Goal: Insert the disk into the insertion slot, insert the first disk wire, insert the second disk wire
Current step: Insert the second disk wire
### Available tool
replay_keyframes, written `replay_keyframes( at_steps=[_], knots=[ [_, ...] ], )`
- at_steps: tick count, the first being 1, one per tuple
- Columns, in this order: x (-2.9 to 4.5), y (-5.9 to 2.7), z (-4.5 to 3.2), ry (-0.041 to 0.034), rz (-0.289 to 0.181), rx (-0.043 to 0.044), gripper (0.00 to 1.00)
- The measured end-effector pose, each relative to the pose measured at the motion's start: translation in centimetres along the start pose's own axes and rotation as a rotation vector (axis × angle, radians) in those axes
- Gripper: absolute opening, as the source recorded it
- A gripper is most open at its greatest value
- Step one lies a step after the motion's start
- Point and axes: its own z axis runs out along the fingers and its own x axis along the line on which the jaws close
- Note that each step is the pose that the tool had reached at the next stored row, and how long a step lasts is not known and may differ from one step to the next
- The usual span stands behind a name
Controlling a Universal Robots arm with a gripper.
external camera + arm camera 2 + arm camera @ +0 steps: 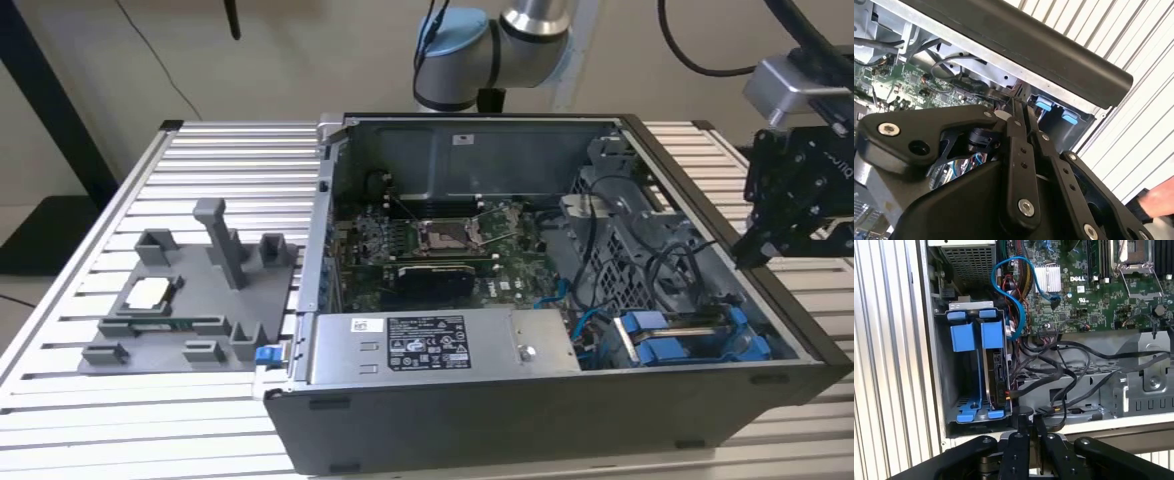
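The disk (pixel 997 374) stands on edge in its blue frame (pixel 992 334) inside the insertion slot (pixel 953 371), a grey metal bay at the case's near corner on the exterior view's right (pixel 681 338). A black plug with wires (pixel 1007 389) sits against the disk's edge, and a blue cable (pixel 1010 286) loops above it. My gripper (pixel 1030 424) hangs over the case, just inside its side wall by the bay (pixel 750 250). In both wrist views its black fingers (pixel 1015 131) lie almost together.
The open computer case (pixel 534 405) lies on a slatted metal table (pixel 227 150). A grey box with a white sticker (pixel 414 345) sits beside the bay. A grey fixture block (pixel 187 300) stands at the exterior view's left. A hand (pixel 1158 200) shows near the gripper.
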Motion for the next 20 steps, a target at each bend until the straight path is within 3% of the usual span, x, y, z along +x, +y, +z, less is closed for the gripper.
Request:
replay_keyframes(
  at_steps=[6, 20],
  knots=[
    [0.06, 1.19, -0.19, -0.0001, 0.0, 0.0, 0.16],
    [0.24, 5.24, -0.27, 0.001, 0.0, 0.0001, 0.16]
  ],
)
